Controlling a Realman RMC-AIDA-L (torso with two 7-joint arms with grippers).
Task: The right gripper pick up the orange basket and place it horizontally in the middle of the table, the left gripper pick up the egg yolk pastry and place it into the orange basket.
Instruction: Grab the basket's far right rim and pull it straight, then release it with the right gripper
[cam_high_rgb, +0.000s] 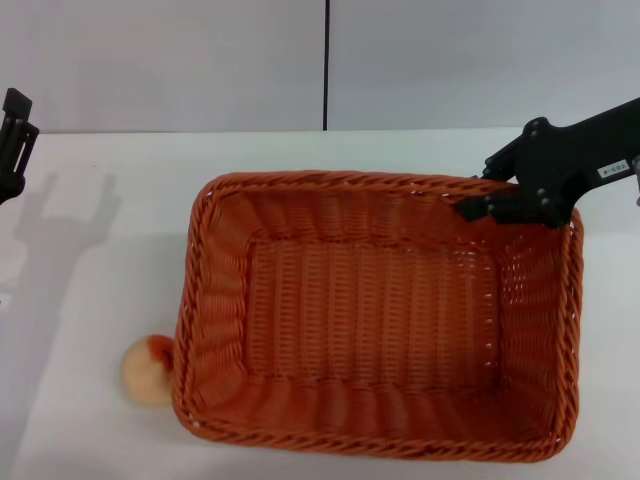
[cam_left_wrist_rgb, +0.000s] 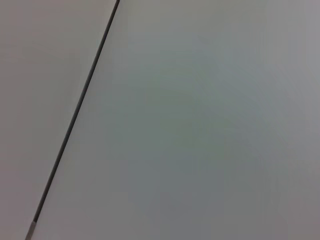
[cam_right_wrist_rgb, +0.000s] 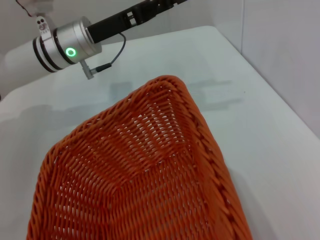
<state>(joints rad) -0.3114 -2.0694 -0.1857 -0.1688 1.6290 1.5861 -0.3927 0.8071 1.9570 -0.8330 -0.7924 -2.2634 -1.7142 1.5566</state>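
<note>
The orange basket (cam_high_rgb: 340, 182) lies with its long side across the middle of the white table (cam_high_rgb: 90, 300), open side up and with nothing in it. My right gripper (cam_high_rgb: 478, 207) sits at its far right corner, fingers over the braided rim and shut on it. The right wrist view shows the basket (cam_right_wrist_rgb: 150, 170) from close up, without my fingers. The egg yolk pastry (cam_high_rgb: 143, 372) rests on the table against the basket's near left corner, partly hidden by the rim. My left gripper (cam_high_rgb: 15, 140) is raised at the far left edge, well away from both.
A grey wall with a dark vertical seam (cam_high_rgb: 326, 65) stands behind the table. The left wrist view shows only that wall and seam (cam_left_wrist_rgb: 75, 120). In the right wrist view the left arm's silver ring with a green light (cam_right_wrist_rgb: 70, 45) hangs over the table beyond the basket.
</note>
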